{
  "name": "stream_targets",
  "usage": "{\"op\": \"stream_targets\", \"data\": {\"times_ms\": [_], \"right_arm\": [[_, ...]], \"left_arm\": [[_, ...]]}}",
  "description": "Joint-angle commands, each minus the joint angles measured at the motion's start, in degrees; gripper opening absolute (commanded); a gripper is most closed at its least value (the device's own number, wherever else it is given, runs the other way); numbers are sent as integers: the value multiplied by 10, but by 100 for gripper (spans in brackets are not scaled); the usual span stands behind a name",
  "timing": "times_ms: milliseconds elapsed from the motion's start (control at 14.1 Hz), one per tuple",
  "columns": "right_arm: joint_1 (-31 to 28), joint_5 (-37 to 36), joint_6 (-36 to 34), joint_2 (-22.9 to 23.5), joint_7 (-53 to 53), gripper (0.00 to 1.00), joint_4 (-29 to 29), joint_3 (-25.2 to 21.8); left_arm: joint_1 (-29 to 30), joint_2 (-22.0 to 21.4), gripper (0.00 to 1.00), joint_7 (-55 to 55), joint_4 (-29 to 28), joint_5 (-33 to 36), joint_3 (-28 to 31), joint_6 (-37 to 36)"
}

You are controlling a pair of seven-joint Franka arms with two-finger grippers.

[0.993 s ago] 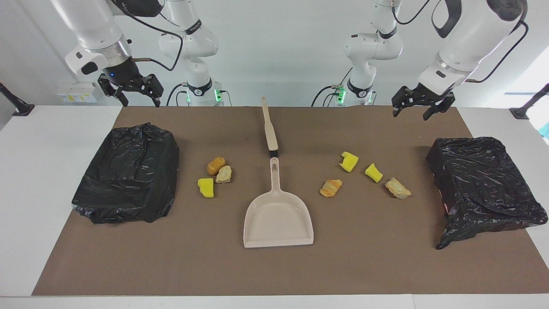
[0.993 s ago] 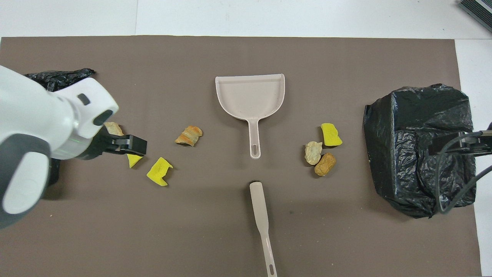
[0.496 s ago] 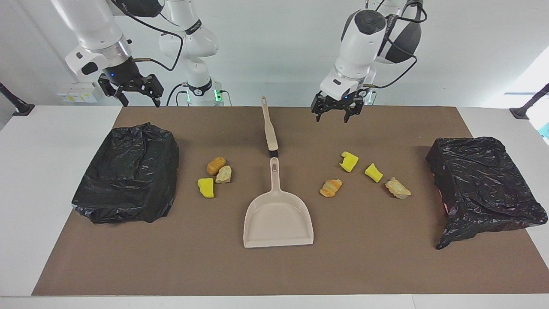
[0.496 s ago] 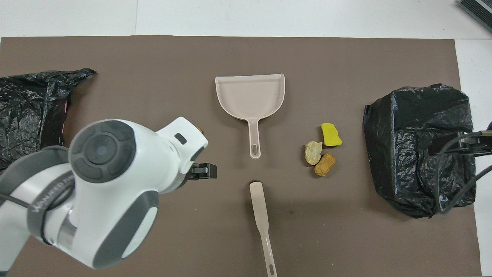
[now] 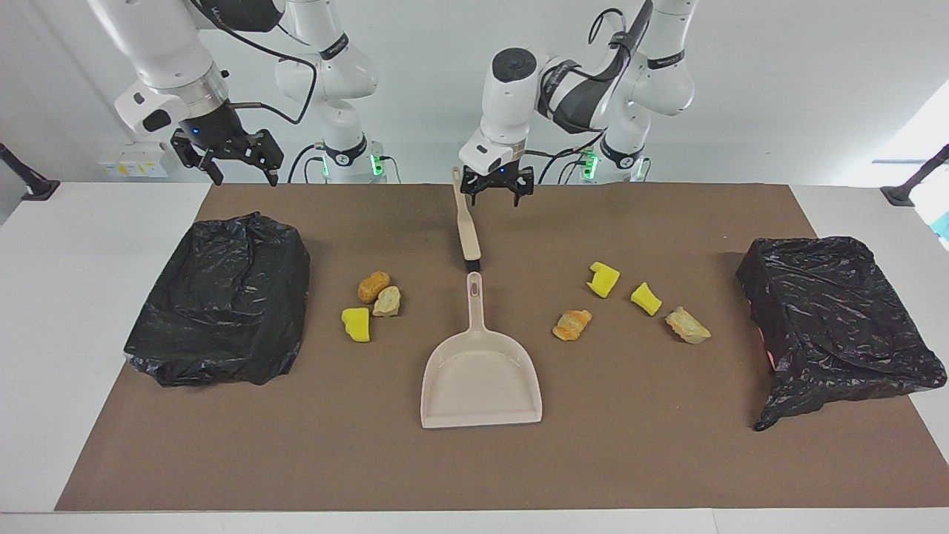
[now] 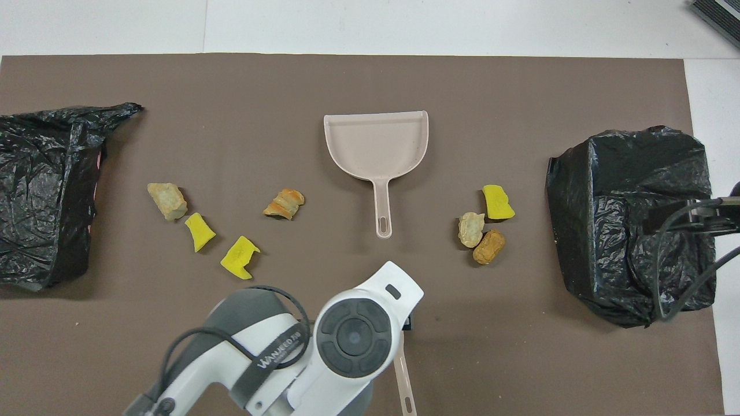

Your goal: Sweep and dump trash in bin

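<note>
On the brown mat [image 5: 637,445], read across the facing view:
Right gripper [image 5: 226,159]: fingers wide, empty, hung over the table edge by the robots, near one bin.
Bin [image 5: 222,297]: black-bagged, at the right arm's end.
Trash [image 5: 371,300]: three lumps between that bin and the dustpan.
Dustpan [image 5: 482,386]: flat, mid-mat, handle toward the robots.
Brush [image 5: 467,226]: lay nearer the robots, in line with that handle.
Left gripper [image 5: 495,189]: wide, empty, over the brush handle.
More trash [image 5: 645,300]: four lumps toward the left arm's end.
Second bin [image 5: 838,326]: black-bagged, at that end.
</note>
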Motion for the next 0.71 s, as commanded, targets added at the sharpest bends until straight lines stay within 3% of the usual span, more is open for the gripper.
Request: {"op": "stream_targets", "data": {"times_ms": [0,284,638], "right_arm": [[-4,-1,13,-17,-17,100,-25,2],[-4,-2,13,-23,-17,100,-32,2],[-4,-1,13,-23,-17,100,-33,2]], "left_arm": [[-57,7,100,-67,-44,-4,12,65],[-89,4,100,-71,-77,-40,11,98],[-134,59,100,-127,-74,-48,11,144]]}}
